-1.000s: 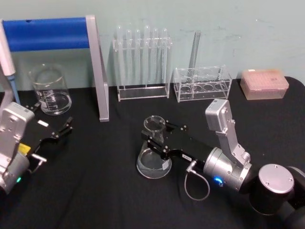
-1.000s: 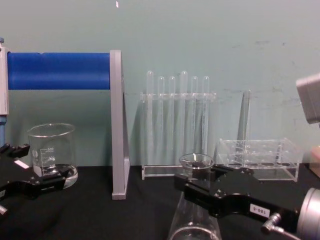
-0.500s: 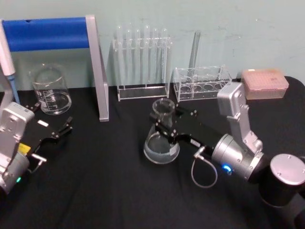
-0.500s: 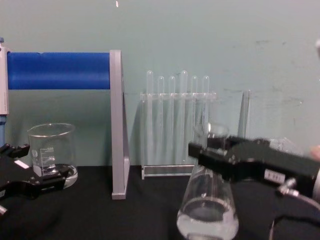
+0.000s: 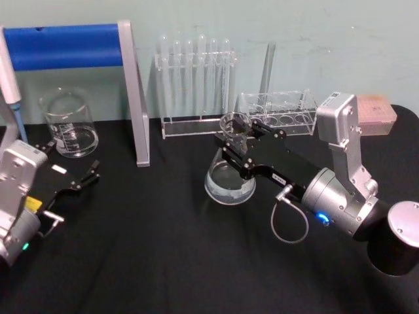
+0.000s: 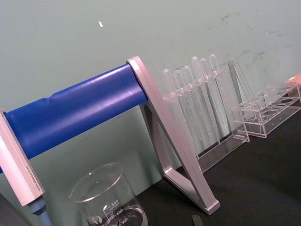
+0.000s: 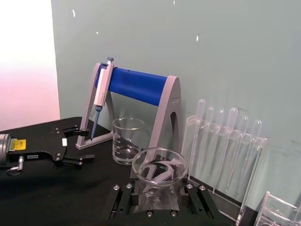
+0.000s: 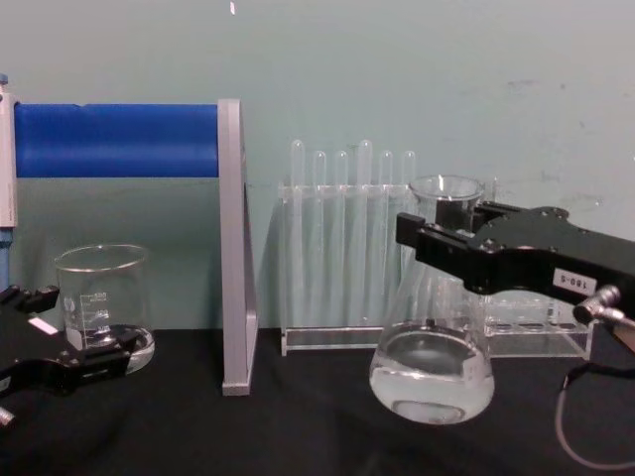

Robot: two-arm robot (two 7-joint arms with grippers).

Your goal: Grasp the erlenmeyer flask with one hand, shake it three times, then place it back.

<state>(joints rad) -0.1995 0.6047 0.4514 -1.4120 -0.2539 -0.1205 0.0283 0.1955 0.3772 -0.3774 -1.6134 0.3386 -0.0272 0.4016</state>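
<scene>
The erlenmeyer flask (image 5: 230,178) is clear glass with some clear liquid in its wide base. It hangs above the black table (image 5: 150,248), tilted a little, in front of the test tube rack. My right gripper (image 5: 234,147) is shut on its neck just under the flared rim. In the chest view the flask (image 8: 432,372) floats above the tabletop with the right gripper (image 8: 442,246) clamped across the neck. From the right wrist, the flask's rim (image 7: 160,168) sits between the two black fingers (image 7: 123,200). My left gripper (image 5: 72,159) rests open near the table's left edge.
A beaker (image 5: 69,124) stands at the back left under the blue pipette stand (image 5: 65,46). Behind the flask are a test tube rack (image 5: 195,85) and a low clear rack (image 5: 278,112). A pink tip box (image 5: 378,108) sits at the far right.
My right gripper has lifted the flask off the table and carried it up and away, toward the racks. The liquid has shifted. The left arm has not moved.
</scene>
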